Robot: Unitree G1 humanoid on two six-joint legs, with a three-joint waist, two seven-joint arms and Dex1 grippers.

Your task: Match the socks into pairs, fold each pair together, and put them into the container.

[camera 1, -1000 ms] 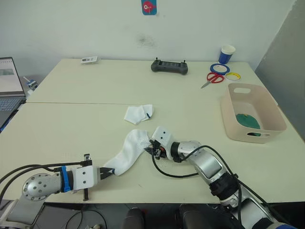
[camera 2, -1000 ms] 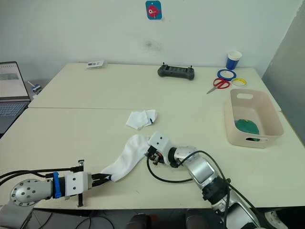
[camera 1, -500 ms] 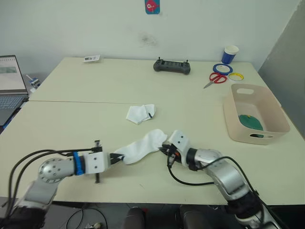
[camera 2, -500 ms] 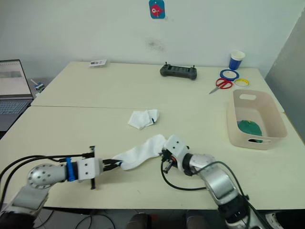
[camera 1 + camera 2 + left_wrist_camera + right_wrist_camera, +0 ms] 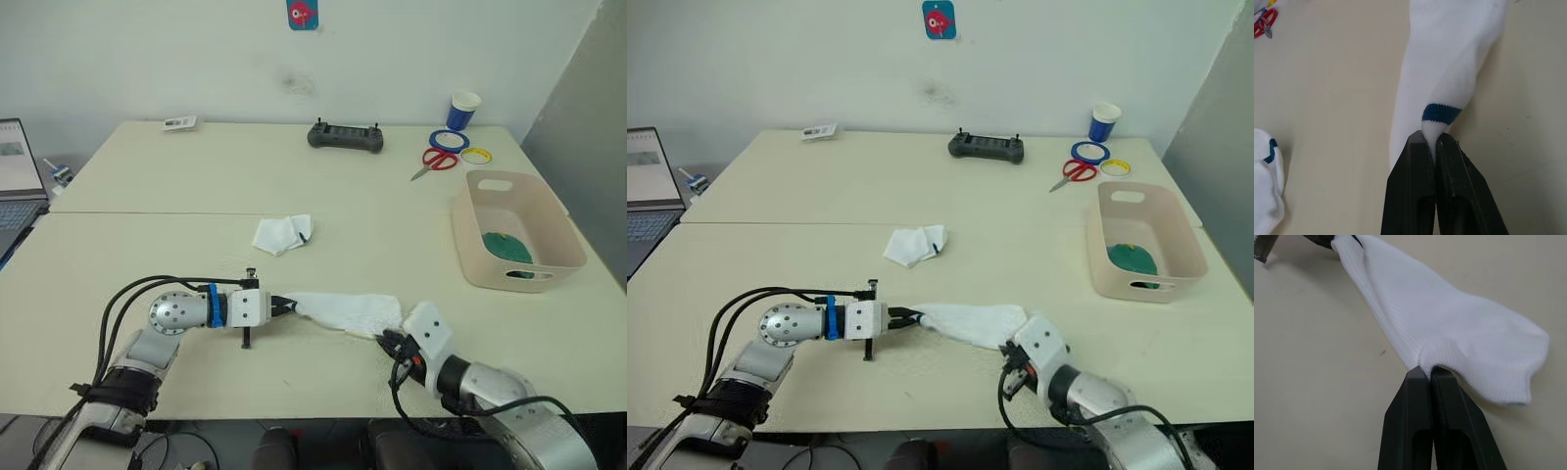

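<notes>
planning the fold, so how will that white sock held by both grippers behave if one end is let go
The white sock is probably floppy: it lies stretched flat between the left gripper and right gripper, and bunches where the fingertips pinch it. A released end would likely drop limp onto the table. It seems light, and ribbed, so unlikely to slip.

White sock (image 5: 345, 310) stretched flat, table-front.
</notes>
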